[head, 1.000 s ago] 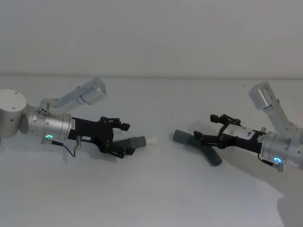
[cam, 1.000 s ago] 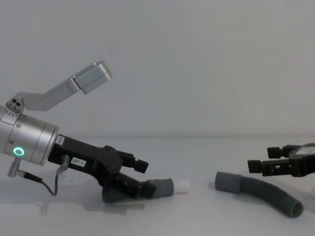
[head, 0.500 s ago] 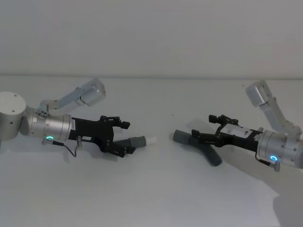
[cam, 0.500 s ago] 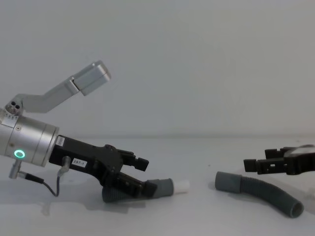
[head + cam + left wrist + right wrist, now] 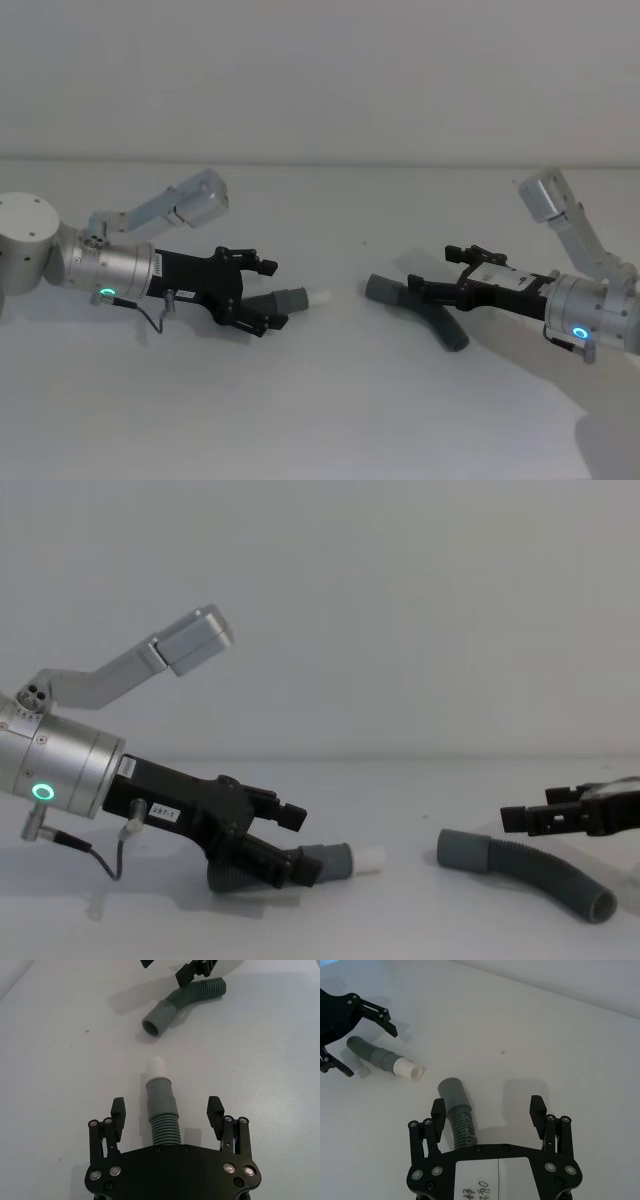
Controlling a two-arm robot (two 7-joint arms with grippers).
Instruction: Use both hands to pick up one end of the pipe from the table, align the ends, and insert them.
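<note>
The short straight pipe piece (image 5: 293, 298) lies on the white table (image 5: 330, 400), its white plug tip (image 5: 322, 296) pointing toward the curved piece. My left gripper (image 5: 272, 296) is open and straddles its corrugated rear; in the left wrist view the piece (image 5: 161, 1095) runs between the spread fingers without touching them. The curved piece (image 5: 440, 322) lies to the right, its smooth sleeve end (image 5: 381, 290) facing the plug. Open as well, my right gripper (image 5: 428, 266) hovers over that piece, the hose (image 5: 460, 1120) passing between its fingers. From the chest, plug (image 5: 370, 858) and sleeve (image 5: 460, 848) are a short gap apart.
A plain pale wall (image 5: 320, 80) stands behind the table's far edge. Bare tabletop (image 5: 400, 920) surrounds both pieces. A small dark speck (image 5: 503, 1052) marks the surface near the sleeve.
My left gripper has stayed practically still around the short piece. The right gripper has barely shifted over the curved piece. Both pieces lie where they were.
</note>
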